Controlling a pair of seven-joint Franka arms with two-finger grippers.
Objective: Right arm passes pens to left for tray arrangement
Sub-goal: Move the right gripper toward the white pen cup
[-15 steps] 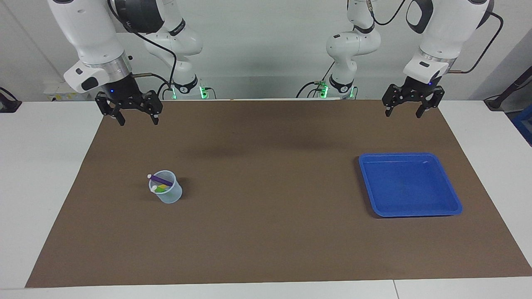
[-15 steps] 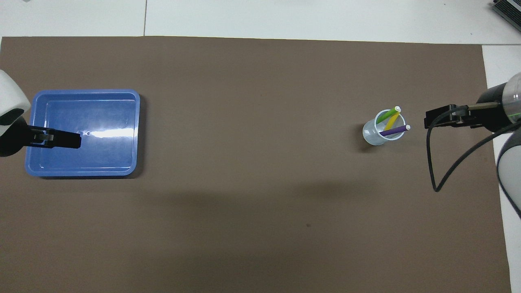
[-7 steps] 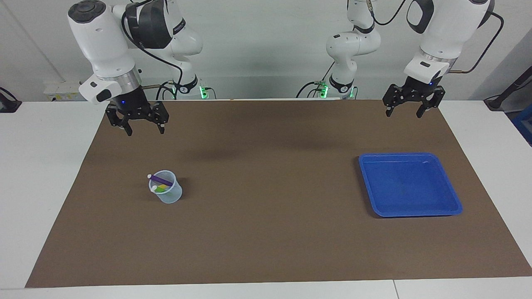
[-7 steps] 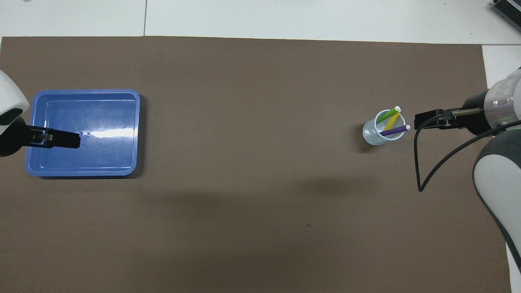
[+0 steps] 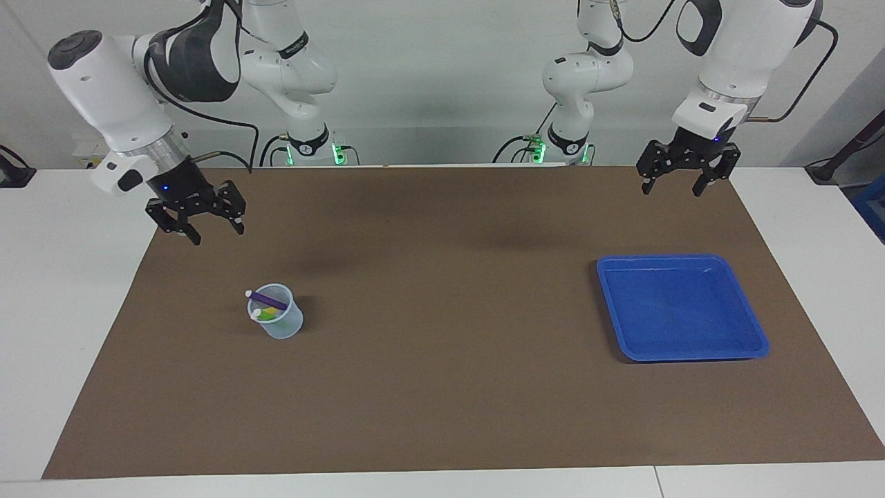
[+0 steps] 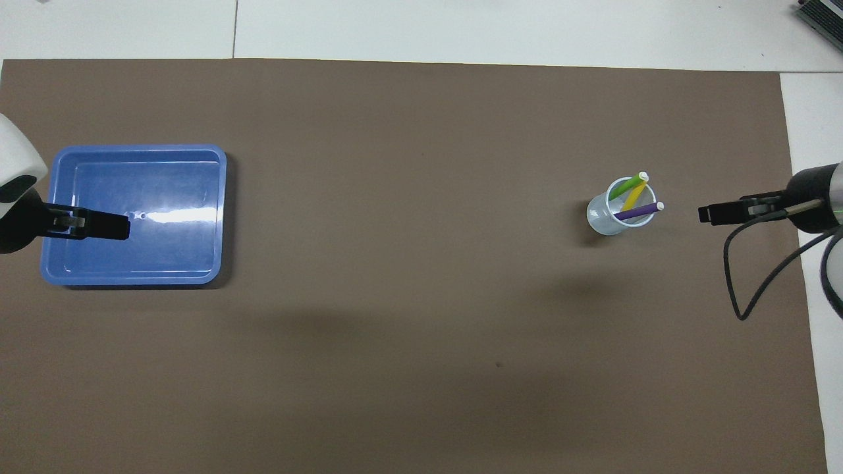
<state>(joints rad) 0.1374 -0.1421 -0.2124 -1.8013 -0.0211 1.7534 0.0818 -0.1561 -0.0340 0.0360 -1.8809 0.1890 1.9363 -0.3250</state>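
Note:
Three pens stand slanted in a small translucent cup (image 5: 282, 326) (image 6: 601, 218) on the brown mat: a purple pen (image 5: 269, 299) (image 6: 636, 212), a green pen (image 6: 625, 185) and a yellow pen (image 6: 635, 195). My right gripper (image 5: 218, 235) (image 6: 706, 214) hangs open and empty over the mat's edge at the right arm's end, clear of the cup. The blue tray (image 5: 757, 335) (image 6: 138, 149) lies with nothing in it toward the left arm's end. My left gripper (image 5: 671, 191) (image 6: 122, 227) waits open, raised over the tray's side in the overhead view.
The brown mat (image 5: 442, 387) (image 6: 408, 329) covers most of the white table (image 5: 62, 277). A black cable (image 6: 744, 289) loops down from the right arm's wrist.
My right gripper has shifted a little toward the right arm's end of the table and dropped lower; its fingers stand a little closer together. The left arm, cup and tray have not moved.

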